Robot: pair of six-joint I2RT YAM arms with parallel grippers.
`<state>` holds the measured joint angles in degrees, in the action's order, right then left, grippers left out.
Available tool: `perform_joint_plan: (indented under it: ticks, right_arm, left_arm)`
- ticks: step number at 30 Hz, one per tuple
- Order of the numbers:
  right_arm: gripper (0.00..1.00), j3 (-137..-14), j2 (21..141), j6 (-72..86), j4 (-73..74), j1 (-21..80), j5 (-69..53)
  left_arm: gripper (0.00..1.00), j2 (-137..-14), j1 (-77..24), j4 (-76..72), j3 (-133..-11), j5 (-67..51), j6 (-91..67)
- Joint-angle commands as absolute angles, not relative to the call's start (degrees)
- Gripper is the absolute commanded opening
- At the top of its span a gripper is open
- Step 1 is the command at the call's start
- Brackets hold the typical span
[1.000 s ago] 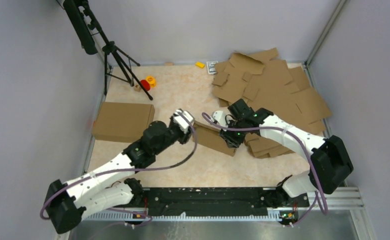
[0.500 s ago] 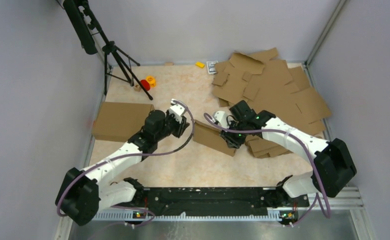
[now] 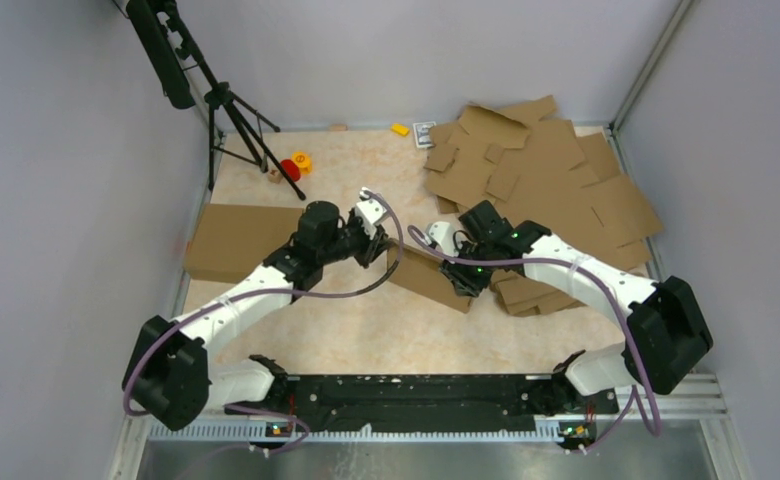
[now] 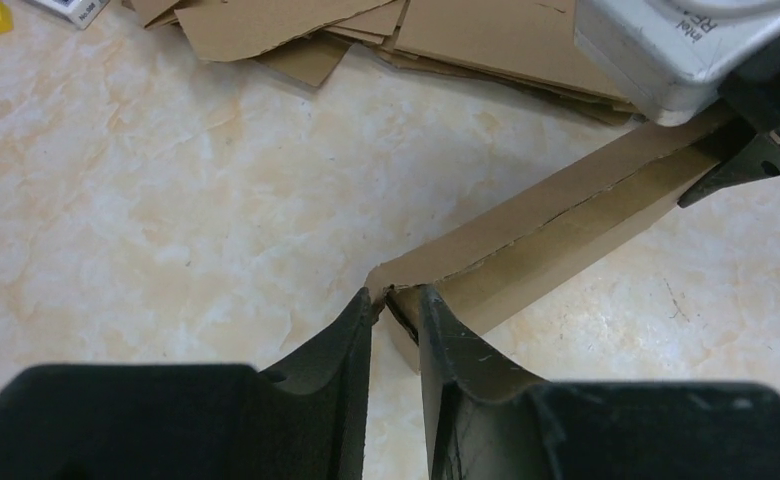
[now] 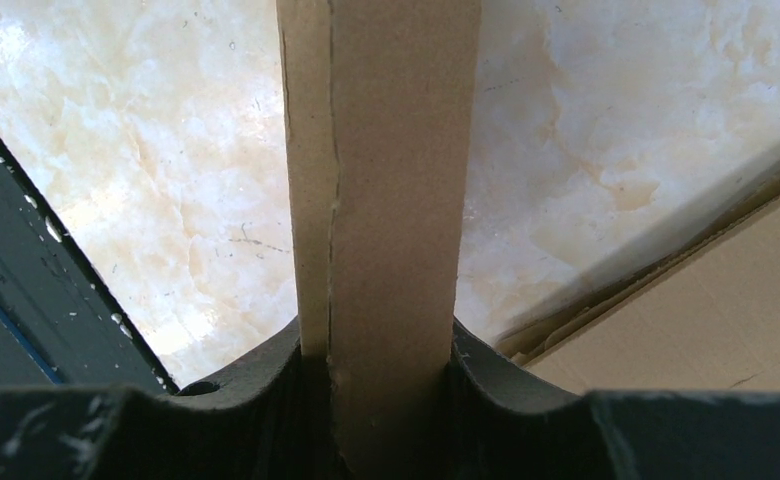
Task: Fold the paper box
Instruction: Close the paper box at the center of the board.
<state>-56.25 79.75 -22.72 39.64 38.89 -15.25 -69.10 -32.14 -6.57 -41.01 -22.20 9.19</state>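
Right wrist: end effector [image 5: 378,362] clamps paper box [image 5: 381,150].

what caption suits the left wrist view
left fingers straddling one end of the paper box, right fingers gripping the other end

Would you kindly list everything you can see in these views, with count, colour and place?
paper box: one, brown, mid-table between the arms
folded box: one, brown, left side of the table
flat cardboard blanks: a pile, count unclear, brown, back right
tripod: one, black, back left
red item: one, red, by the tripod's foot
orange item: one, orange, beside the red item
yellow block: one, yellow, back edge
table: one, beige marbled
left end effector: one, black, fingers either side of the paper box's corner
right end effector: one, black, clamped on a paper box wall
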Motion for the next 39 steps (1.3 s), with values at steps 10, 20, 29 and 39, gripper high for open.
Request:
perform_joint_plan:
  ticks: [10,20,29,39]
  right_arm:
    - [0.18,-56.12,80.53,-22.85,39.15,39.64,-17.73]
    - [0.18,-55.81,80.75,-22.94,38.86,39.64,-17.94]
    - [0.17,-55.97,80.77,-22.94,39.26,39.66,-17.93]
    - [0.17,-55.75,80.94,-22.75,38.76,39.6,-18.28]
  left_arm:
    - [0.3,-72.07,-31.91,-1.96,-46.0,-22.1,12.28]
    - [0.29,-72.61,-31.92,-0.23,-46.47,-18.37,13.89]
    - [0.34,-70.84,-31.8,-0.33,-45.35,-14.85,14.06]
    - [0.31,-73.54,-31.67,-0.33,-48.46,-24.59,15.17]
